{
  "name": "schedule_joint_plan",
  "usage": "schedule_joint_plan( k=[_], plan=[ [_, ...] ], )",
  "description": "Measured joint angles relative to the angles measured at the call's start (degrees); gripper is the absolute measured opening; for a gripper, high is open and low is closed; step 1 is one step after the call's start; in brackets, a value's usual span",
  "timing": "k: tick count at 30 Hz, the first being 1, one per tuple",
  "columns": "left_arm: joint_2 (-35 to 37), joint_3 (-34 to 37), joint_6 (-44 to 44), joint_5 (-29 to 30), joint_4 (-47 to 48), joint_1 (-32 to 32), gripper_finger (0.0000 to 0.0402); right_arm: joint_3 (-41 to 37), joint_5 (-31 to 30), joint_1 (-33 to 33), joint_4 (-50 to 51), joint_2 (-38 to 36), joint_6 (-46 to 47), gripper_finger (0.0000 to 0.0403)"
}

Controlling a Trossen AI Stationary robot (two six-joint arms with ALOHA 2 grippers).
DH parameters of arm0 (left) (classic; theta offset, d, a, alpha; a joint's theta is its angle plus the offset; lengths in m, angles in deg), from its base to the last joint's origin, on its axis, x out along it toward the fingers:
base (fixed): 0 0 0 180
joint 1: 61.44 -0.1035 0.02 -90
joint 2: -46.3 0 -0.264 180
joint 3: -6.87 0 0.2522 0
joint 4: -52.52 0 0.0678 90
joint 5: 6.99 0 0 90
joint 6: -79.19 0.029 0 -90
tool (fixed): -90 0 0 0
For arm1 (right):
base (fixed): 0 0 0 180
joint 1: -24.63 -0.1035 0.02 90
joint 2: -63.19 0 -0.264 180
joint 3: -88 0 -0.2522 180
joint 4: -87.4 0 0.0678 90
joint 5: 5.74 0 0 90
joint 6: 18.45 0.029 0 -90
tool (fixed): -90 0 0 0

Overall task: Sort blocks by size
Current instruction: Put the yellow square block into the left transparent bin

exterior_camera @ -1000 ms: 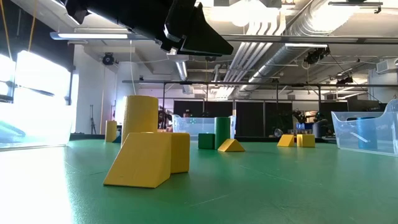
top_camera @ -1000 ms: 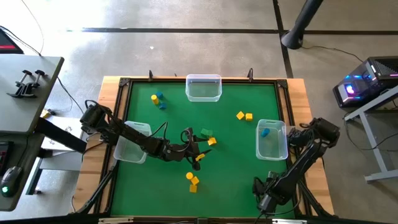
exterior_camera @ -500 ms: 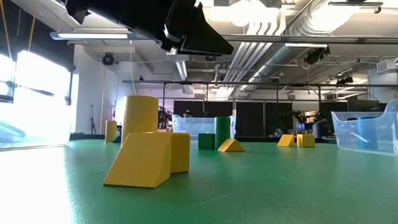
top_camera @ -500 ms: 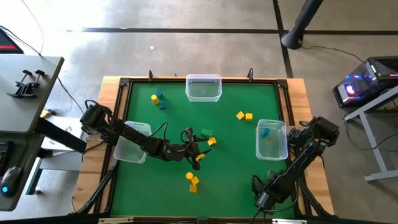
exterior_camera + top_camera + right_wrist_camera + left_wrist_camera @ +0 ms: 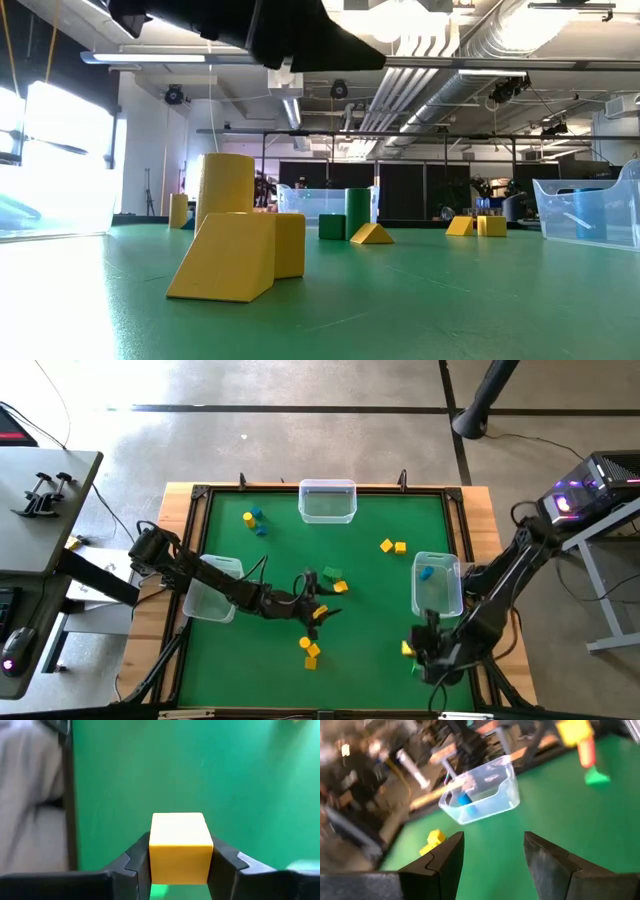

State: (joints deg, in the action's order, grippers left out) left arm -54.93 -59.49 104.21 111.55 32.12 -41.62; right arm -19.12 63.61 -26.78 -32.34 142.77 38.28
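Observation:
Small blocks lie scattered on the green mat [image 5: 370,620]. A yellow and blue group [image 5: 252,520] is at the far left and a yellow pair [image 5: 393,546] at the far right. Two green ones [image 5: 331,573] and a yellow one [image 5: 341,587] are mid-table, and a yellow-orange cluster [image 5: 309,649] lies nearer the front. My left gripper [image 5: 316,600] hovers open by the middle blocks, nothing between its fingers [image 5: 445,855]. My right gripper [image 5: 414,652] is at the near right, shut on a yellow cube [image 5: 179,847]. My right gripper pinches the yellow cube by two opposite side faces [image 5: 156,854] between its two fingers. The fingers slant down from above. The cube sits square in the hold, lifted clear of the mat.
Three clear bins stand on the mat: one at the far edge [image 5: 327,500], one at the left [image 5: 213,590], one at the right [image 5: 437,584] with a blue block [image 5: 426,572] inside. A wooden frame [image 5: 480,540] rims the mat. Large yellow pieces [image 5: 235,255] fill the low view's foreground.
My right gripper has risen from low at the near right corner and moved a little toward the far edge, its arm swinging up; the yellow cube now shows lifted in it. My left gripper has rolled at the wrist while staying in place.

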Motion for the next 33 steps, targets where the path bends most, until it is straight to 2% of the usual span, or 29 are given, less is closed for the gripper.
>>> schedule_joint_plan(
  k=[4, 7, 10, 15, 18, 21, 26, 33],
  plan=[
    [0.00, 0.00, 16.13, -3.03, -2.79, -0.02, 0.0190, -0.18, -8.28, 3.50, -1.28, -1.84, -8.57, 0.0128],
    [0.00, 0.01, 29.23, -8.75, -5.49, -0.09, 0.0191, -5.52, -9.31, 7.26, -12.06, -3.34, -17.04, 0.0128],
    [0.00, 0.00, 36.98, -13.17, -7.01, -0.09, 0.0197, -15.60, -7.94, 11.80, -32.40, -5.45, -24.55, 0.0128],
    [0.00, 0.00, 41.77, -13.89, -7.16, -0.09, 0.0224, -31.22, -6.05, 18.83, -73.10, -6.37, -34.60, 0.0128],
    [0.00, 0.00, 42.87, -13.87, -9.04, -0.11, 0.0239, -36.51, -3.22, 22.76, -87.79, -5.51, -35.33, 0.0128],
    [0.00, 0.00, 42.91, -13.78, -11.45, -0.11, 0.0245, -37.41, 0.62, 26.23, -92.72, -4.33, -35.33, 0.0128],
    [-1.04, -0.07, 43.87, -13.39, -13.13, -0.39, 0.0245, -33.09, 8.42, 29.85, -93.11, -1.33, -38.67, 0.0128],
    [-5.33, -3.93, 45.31, -3.73, -13.07, 0.25, 0.0245, -26.49, 15.21, 32.23, -92.71, 3.55, -41.67, 0.0128]
  ],
)
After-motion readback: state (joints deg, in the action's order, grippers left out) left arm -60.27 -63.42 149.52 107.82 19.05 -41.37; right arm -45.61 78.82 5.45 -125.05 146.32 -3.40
